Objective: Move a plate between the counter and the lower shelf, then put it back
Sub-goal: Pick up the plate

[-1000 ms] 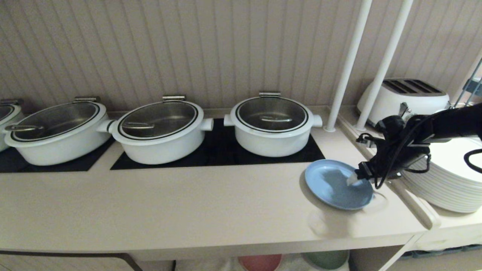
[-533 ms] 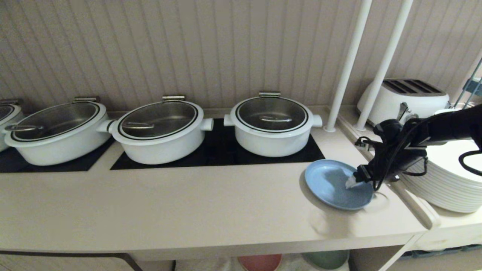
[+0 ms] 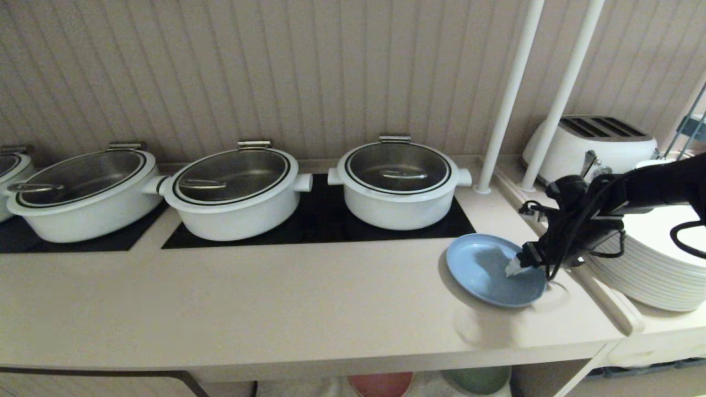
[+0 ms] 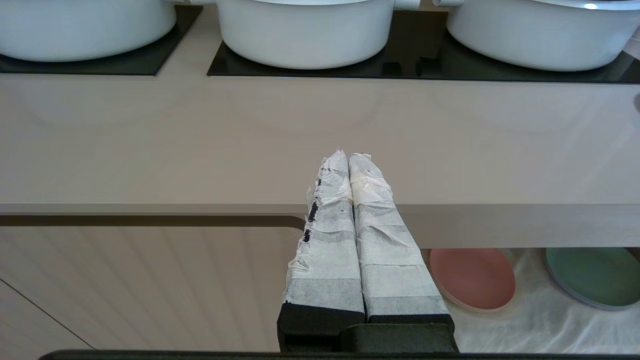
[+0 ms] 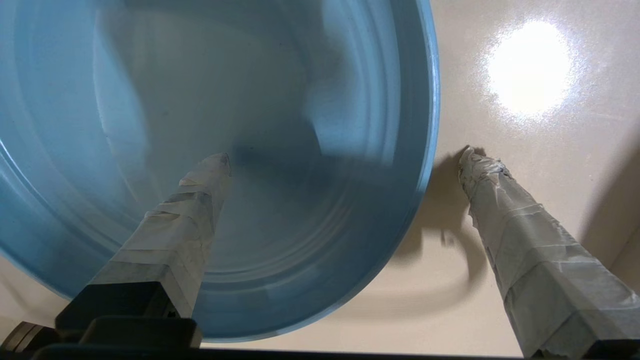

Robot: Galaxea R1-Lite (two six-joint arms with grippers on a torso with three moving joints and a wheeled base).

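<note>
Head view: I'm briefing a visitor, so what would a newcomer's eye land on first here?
Probably the light blue plate near the right end of the beige counter, with the right tool open astride its rim, one finger over the plate and the other over the counter. Next, the row of white lidded pots on black hob panels along the back. A pink plate and a green plate lie on the lower shelf.
</note>
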